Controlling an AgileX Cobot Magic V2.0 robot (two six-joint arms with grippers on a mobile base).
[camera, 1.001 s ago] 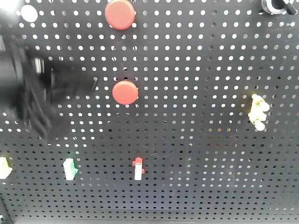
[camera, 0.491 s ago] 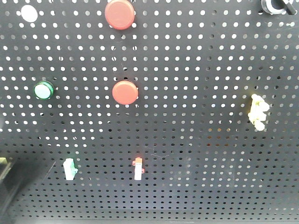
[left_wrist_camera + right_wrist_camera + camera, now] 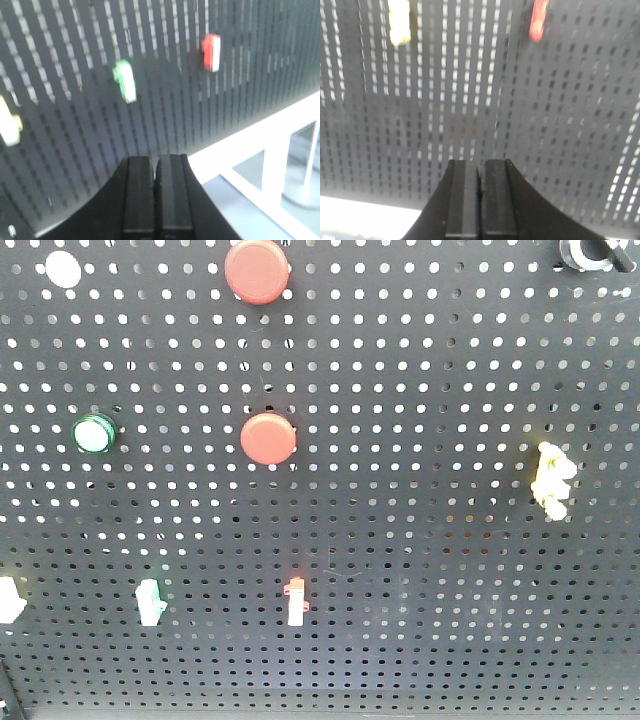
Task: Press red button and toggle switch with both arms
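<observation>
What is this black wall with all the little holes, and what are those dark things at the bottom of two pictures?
The wall is a pegboard with things to press. The front picture shows two red buttons, a green button and small white switches marked green, red and yellow. The other two pictures come from cameras on the robot's wrists. The dark shapes are the left tool and right tool, both closed and holding nothing, facing the board.
</observation>
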